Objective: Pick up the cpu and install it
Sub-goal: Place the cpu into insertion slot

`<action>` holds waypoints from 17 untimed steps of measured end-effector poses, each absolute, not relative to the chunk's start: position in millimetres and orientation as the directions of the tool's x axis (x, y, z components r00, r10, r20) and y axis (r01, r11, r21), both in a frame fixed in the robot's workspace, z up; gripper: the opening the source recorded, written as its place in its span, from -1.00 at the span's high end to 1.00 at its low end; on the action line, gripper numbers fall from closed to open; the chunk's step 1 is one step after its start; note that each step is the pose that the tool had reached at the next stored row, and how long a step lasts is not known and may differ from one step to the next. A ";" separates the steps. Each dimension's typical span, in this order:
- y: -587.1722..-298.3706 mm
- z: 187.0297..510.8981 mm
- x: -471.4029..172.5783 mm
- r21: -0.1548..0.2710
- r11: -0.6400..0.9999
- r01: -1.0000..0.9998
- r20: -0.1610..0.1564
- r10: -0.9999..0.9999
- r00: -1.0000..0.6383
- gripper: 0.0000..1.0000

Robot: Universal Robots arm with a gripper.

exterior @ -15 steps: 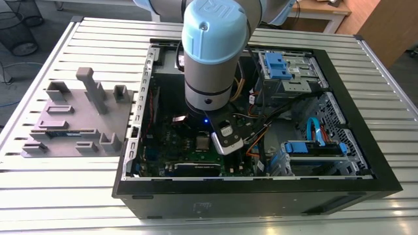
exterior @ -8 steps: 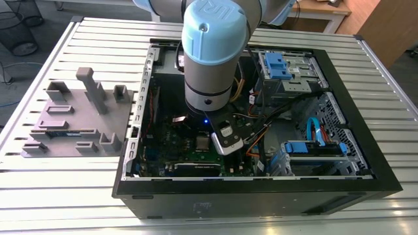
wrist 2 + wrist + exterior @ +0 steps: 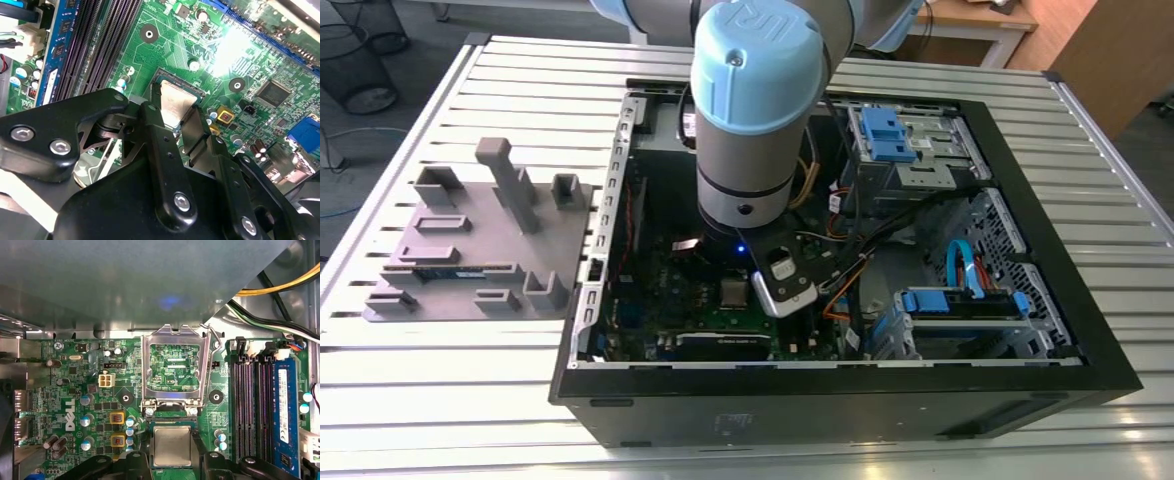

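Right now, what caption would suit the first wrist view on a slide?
Gripper clasps the cpu at the socket, whose metal frame stands open.

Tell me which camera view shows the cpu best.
The first wrist view: the cpu faces the camera squarely, its silver top nearly whole. The second wrist view shows the cpu slanted and partly covered. The exterior view makes it too small to judge.

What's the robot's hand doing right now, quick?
Gripper: closed on the cpu, pinching its two sides, low over the motherboard.
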State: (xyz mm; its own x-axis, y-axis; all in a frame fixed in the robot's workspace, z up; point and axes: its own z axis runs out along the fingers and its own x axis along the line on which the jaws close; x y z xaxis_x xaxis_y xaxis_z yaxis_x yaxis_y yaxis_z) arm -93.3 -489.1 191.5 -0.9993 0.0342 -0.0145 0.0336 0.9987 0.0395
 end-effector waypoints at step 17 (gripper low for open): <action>-490.6 190.6 -93.4 0.040 0.999 0.034 -0.015 0.034 -0.999 0.18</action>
